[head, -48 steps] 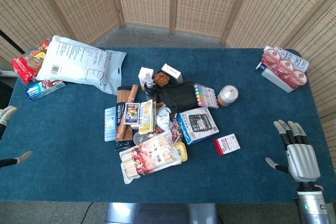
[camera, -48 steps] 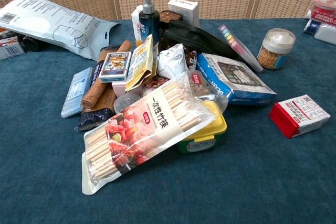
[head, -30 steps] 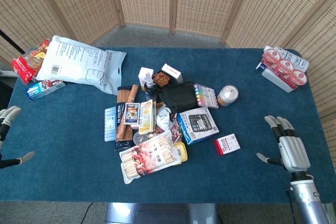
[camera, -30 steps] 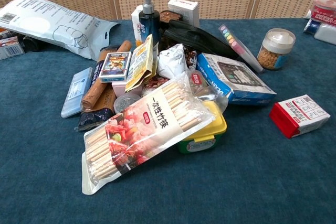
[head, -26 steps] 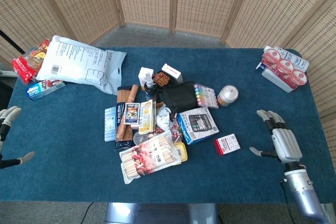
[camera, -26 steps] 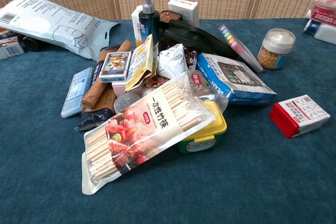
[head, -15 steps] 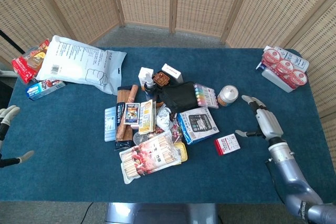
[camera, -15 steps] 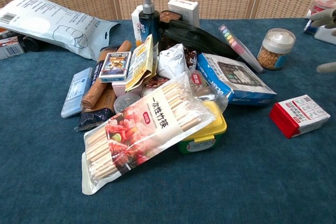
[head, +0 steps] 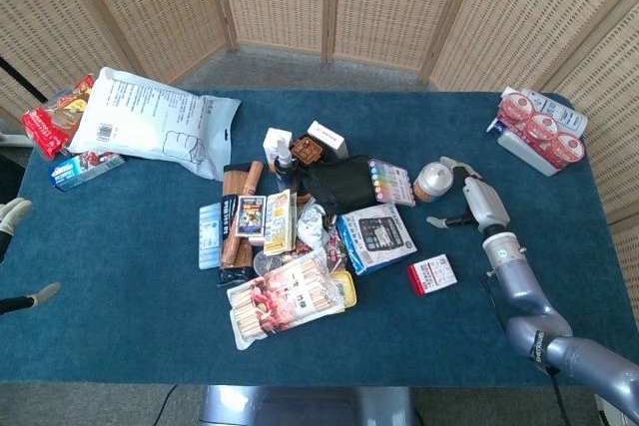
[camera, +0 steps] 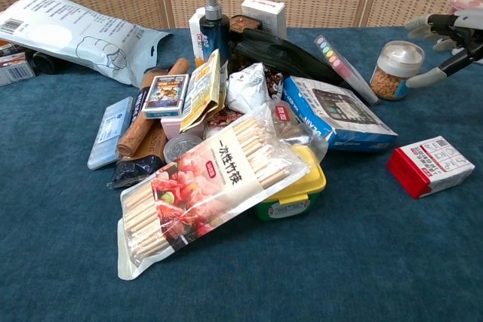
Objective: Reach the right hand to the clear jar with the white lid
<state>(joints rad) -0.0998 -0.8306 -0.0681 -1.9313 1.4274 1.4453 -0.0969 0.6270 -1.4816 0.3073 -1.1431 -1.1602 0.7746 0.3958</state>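
Head view: right robot hand (head: 469, 198) spread, beside clear jar (head: 433, 183).

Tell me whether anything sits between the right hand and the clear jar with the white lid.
Nothing visible does. The right hand is open right beside the clear jar with the white lid, fingers spread toward it with only bare blue table around them. The red box lies nearer the robot, off that line.

I see both views bright and evenly lit, soft diffuse light with only faint shadows under the clutter on the table (head: 130, 266). The white bag (camera: 68, 32) glares a little. Focus stays sharp; the head view bends slightly at its edges
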